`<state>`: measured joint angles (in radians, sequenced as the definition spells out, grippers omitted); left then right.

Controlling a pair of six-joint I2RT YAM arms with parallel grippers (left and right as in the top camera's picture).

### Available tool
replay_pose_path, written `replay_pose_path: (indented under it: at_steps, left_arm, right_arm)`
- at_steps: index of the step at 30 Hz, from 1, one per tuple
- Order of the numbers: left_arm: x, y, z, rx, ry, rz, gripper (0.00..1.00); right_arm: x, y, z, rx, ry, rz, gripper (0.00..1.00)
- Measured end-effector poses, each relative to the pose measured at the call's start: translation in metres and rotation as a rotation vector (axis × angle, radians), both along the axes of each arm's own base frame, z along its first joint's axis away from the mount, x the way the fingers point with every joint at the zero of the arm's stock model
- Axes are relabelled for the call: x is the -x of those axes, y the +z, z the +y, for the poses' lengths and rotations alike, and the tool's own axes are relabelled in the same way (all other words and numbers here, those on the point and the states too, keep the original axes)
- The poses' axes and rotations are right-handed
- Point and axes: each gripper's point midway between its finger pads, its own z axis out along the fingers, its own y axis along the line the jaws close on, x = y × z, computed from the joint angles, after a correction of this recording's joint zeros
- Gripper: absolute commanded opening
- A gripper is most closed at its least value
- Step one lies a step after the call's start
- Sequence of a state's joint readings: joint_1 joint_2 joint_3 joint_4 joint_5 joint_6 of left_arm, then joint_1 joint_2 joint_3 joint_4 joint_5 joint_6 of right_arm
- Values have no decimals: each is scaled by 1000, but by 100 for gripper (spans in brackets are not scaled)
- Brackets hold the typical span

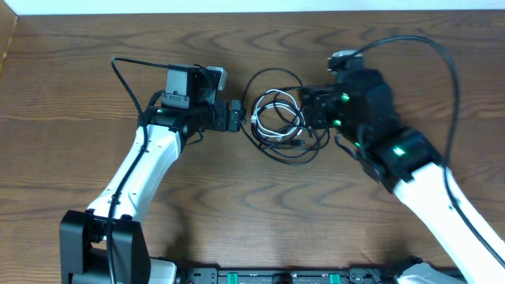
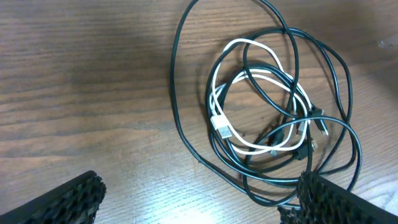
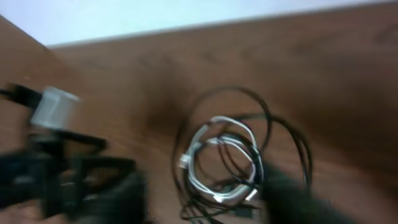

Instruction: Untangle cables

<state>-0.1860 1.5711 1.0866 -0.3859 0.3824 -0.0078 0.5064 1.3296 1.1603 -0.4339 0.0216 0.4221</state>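
One tangle (image 1: 278,118) lies mid-worktop (image 1: 237,213): one white cord (image 2: 221,129) looped among black cords (image 2: 173,87) too interlaced to count. The left arm (image 1: 146,162) stretches in from the left, its left claw (image 1: 239,117) released, fingers wide, just beside the tangle. The right arm (image 1: 426,177) angles in opposite, its right claw (image 1: 309,110) over the tangle's right edge, opening and empty.
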Motion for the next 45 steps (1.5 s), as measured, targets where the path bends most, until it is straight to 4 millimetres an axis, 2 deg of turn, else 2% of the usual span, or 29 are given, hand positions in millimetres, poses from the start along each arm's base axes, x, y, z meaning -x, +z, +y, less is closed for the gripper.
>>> replay_pose_path:
  at_steps: [3,6,8,10,12,15,17,20,24,26,28,30,31,32,33,34,35,41,45]
  left_arm:
    - [0,0,0,0,0,0,98]
    - [0,0,0,0,0,0,98]
    - [0,0,0,0,0,0,98]
    - [0,0,0,0,0,0,98]
    - [-1,0,1,-6,5,-1,98]
    - [-2,-1,4,-22,16,-4,98]
    - [-3,-2,7,-37,27,-7,98]
    - [-4,-3,11,-57,43,-11,98]
    - [-6,-4,15,-76,59,-13,98]
    - [-6,-4,16,-78,61,-14,98]
    - [-6,-4,16,-79,61,-14,98]
    - [-6,-4,16,-79,61,-13,99]
    - [-6,-4,16,-79,61,-13,98]
    - [-6,-4,16,-79,61,-14,98]
    - [-6,-4,16,-79,61,-14,98]
    - [-6,-4,16,-79,61,-14,98]
    - [-6,-4,16,-79,61,-13,98]
    - [-1,-7,17,-84,61,8,98]
    - [0,-8,17,-85,60,14,98]
  right_arm:
    - [-12,-51,7,82,17,99,95]
    - [-21,-99,12,160,46,182,96]
    - [-30,-121,19,198,90,184,99]
    - [-35,-137,24,214,115,191,98]
    - [-45,-165,33,239,158,191,97]
    - [-48,-183,37,251,184,204,96]
    - [-45,-204,39,269,214,238,95]
    - [-42,-218,43,278,244,261,92]
    - [-39,-228,50,283,272,267,86]
    - [-38,-237,52,294,282,276,80]
    - [-43,-241,54,303,282,258,68]
    - [-46,-244,55,306,285,250,63]
    - [-49,-244,56,301,282,244,55]
    - [-50,-244,57,304,284,241,37]
    - [-50,-244,56,304,283,241,26]
    - [-50,-244,56,306,282,242,8]
    - [-50,-245,56,304,282,245,1]
    - [-48,-246,56,289,264,261,1]
    - [-41,-238,47,265,238,306,1]
